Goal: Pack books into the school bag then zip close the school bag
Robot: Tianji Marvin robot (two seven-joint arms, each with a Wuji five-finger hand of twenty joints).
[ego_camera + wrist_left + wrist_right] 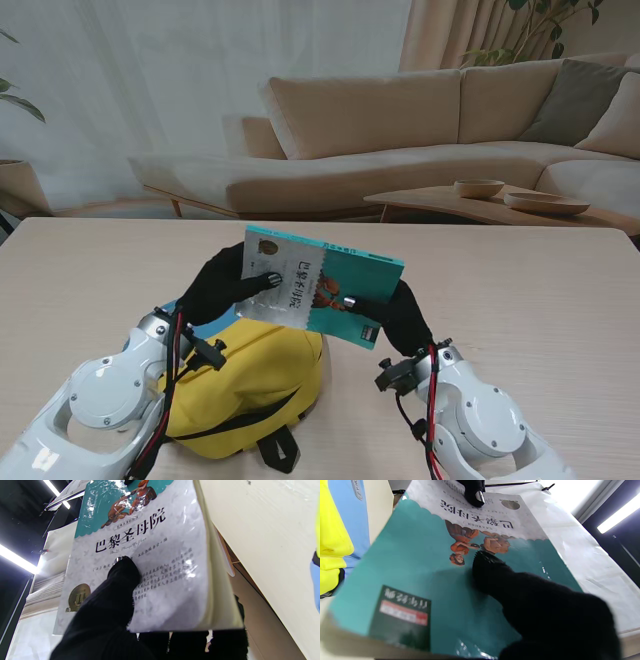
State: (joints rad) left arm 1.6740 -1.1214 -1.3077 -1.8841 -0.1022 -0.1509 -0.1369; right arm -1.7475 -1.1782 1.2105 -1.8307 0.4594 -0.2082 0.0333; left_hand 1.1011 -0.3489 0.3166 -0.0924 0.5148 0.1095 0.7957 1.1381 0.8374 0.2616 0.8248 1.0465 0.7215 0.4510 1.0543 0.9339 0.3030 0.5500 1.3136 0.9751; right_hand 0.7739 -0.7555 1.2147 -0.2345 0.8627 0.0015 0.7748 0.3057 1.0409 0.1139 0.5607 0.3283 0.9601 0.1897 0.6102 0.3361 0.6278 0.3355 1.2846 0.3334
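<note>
A teal and white paperback book [322, 284] is held up off the table, tilted, just beyond the yellow school bag [250, 385]. My left hand [222, 288] in its black glove grips the book's white end, thumb on the cover. My right hand [400, 318] holds the teal end, thumb pressed on the cover too. In the left wrist view the book [150, 562] fills the picture with my thumb [117, 587] on it. The right wrist view has the book [440, 580] under my thumb [500, 580], with the yellow and blue bag [335, 537] beside it.
The bag lies on a pale wooden table [540, 300] between my two arms. Behind the table stand a beige sofa [400, 140] and a low coffee table [470, 205] with bowls.
</note>
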